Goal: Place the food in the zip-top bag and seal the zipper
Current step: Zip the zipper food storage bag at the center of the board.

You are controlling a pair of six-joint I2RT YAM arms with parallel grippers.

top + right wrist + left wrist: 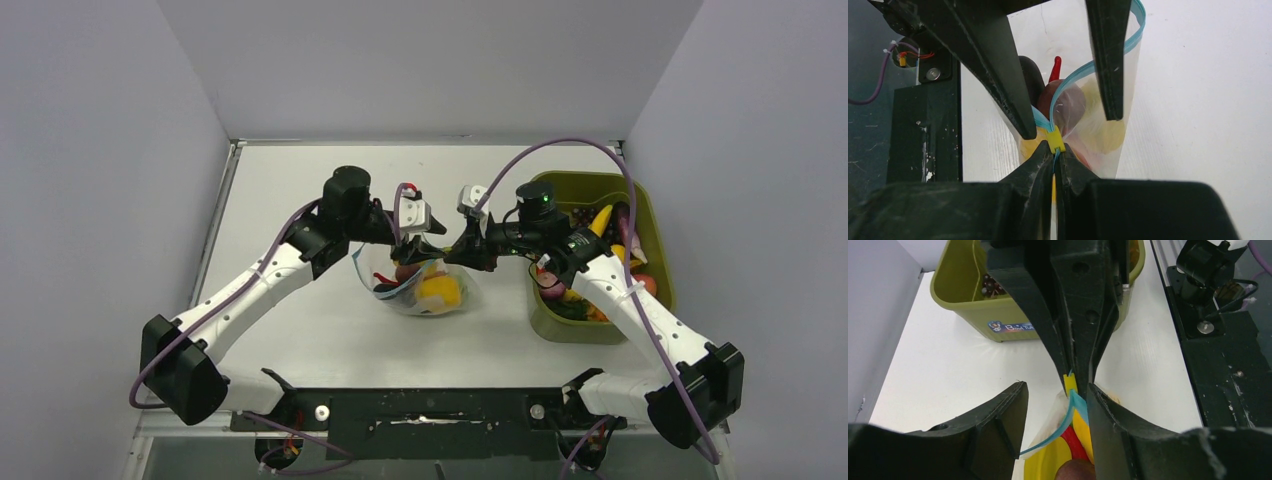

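The clear zip-top bag (pixel 420 290) lies at the table's middle with food inside: a yellow piece (pixel 1103 135), a red piece (pixel 1056 65) and a dark reddish-brown round piece (pixel 1068 105). My right gripper (pixel 1054 154) is shut on the zipper's yellow end (pixel 1054 141), also seen in the left wrist view (pixel 1069 380). The blue zipper strip (pixel 1083 72) splits into two beyond that end, so the mouth gapes. My left gripper (pixel 1057 390) is open and straddles the zipper (pixel 1068 420) right by the right gripper's tips. In the top view the left gripper (pixel 418 247) and right gripper (pixel 452 252) meet above the bag.
The olive-green bin (pixel 560 325) stands to the right of the bag with several more toy fruits and vegetables (pixel 600 220) in it; it also shows in the left wrist view (pixel 963 300). The black base rail (pixel 430 410) runs along the near edge.
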